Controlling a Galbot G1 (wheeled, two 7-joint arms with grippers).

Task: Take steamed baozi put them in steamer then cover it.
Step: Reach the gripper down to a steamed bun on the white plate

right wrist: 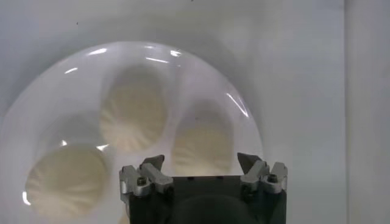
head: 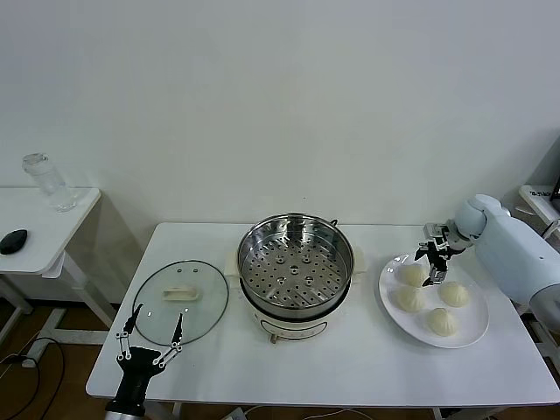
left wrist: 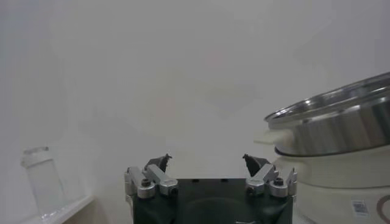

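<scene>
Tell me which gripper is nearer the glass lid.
Left. The left gripper hovers open at the near edge of the glass lid. The right gripper is across the table, over the white plate of baozi.

- A white table (head: 350,367) carries a flat glass lid (head: 181,301) with a cream handle, lying at its left part.
- A white plate (head: 472,332) lies at the right part.
- A small side table (head: 39,236) at the left holds a glass jar (head: 47,182) and a black mouse (head: 12,241).
</scene>
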